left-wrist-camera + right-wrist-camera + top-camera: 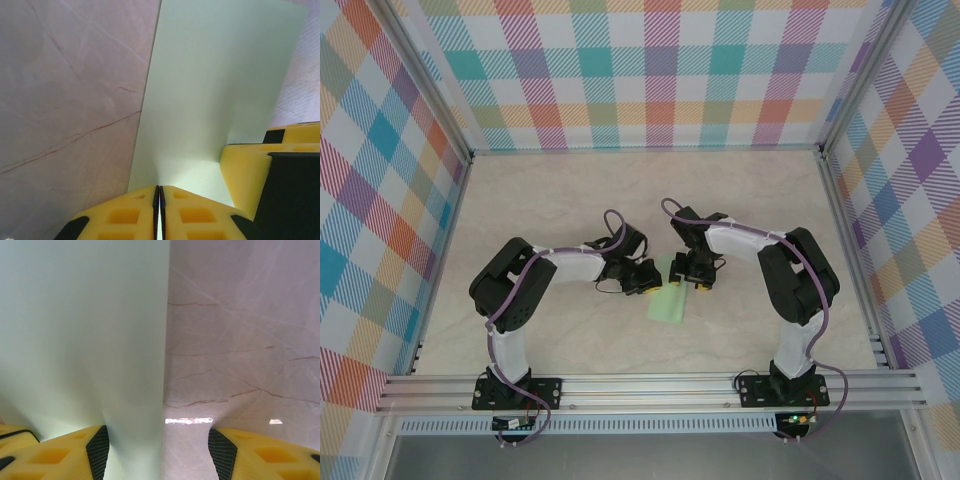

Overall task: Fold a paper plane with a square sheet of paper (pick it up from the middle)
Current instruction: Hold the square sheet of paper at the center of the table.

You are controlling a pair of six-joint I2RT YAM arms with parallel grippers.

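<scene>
The square sheet of paper (pixel 670 300), pale mint green, sits at the middle of the table between the two grippers. My left gripper (pixel 648 278) is on its left side. In the left wrist view that gripper (pixel 160 187) is shut, with the sheet (pixel 215 90) under its fingertips and spreading away from the jaws. My right gripper (pixel 692 275) is on the right side of the sheet. In the right wrist view it (pixel 157 431) stands open, and the right margin of the sheet (pixel 85 330) passes between its fingers, close to the left finger (pixel 97 447).
The tabletop (pixel 570 200) is pale marble-look. Plaid walls (pixel 650 70) close off the back and both sides. An aluminium rail (pixel 650 385) runs along the near edge, with both arm bases on it. One yellow finger of the right gripper (pixel 245 175) shows in the left wrist view.
</scene>
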